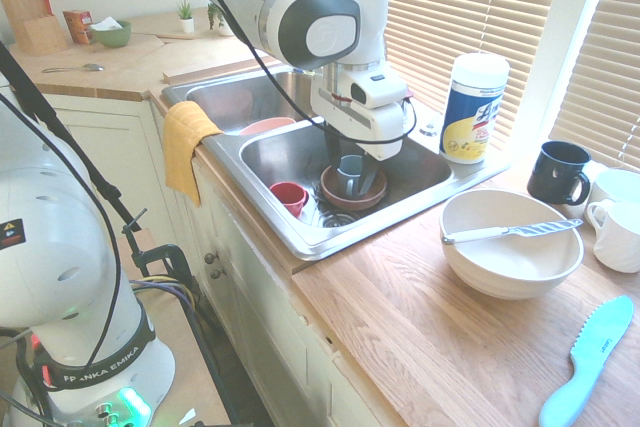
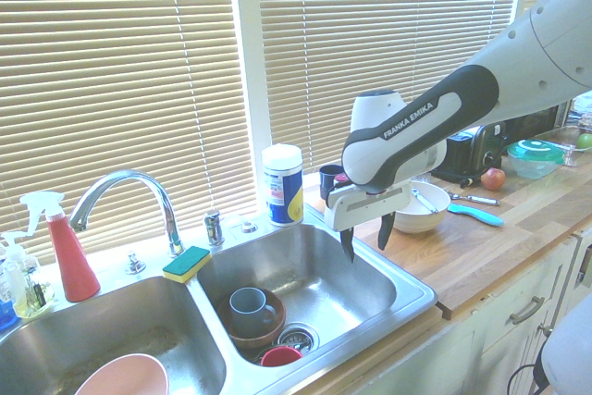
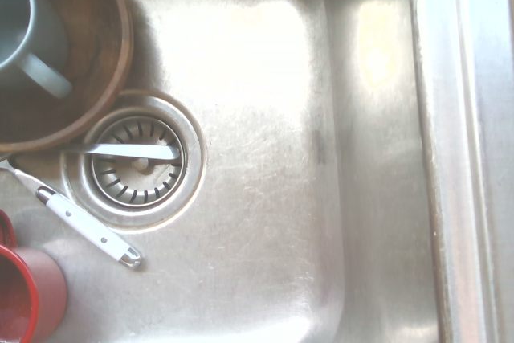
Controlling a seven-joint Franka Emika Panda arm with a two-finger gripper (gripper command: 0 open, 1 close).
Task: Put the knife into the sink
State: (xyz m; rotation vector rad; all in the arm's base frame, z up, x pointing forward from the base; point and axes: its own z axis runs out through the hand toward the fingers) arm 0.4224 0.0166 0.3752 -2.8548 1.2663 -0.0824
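Observation:
The knife (image 1: 510,232), with a silver serrated blade and a pale handle, lies across the rim of a white bowl (image 1: 512,262) on the wooden counter to the right of the sink (image 1: 330,242). My gripper (image 2: 365,240) hangs open and empty over the right basin of the sink (image 2: 416,298), its dark fingers pointing down and well apart from the knife. In the wrist view the basin floor and the drain (image 3: 136,158) lie below me.
A brown bowl (image 2: 254,326) holding a grey mug (image 2: 248,302), a red cup (image 1: 290,197) and a white-handled utensil (image 3: 84,225) lie in the right basin. A teal knife (image 1: 590,357), a wipes canister (image 1: 474,107) and a dark mug (image 1: 558,172) stand on the counter.

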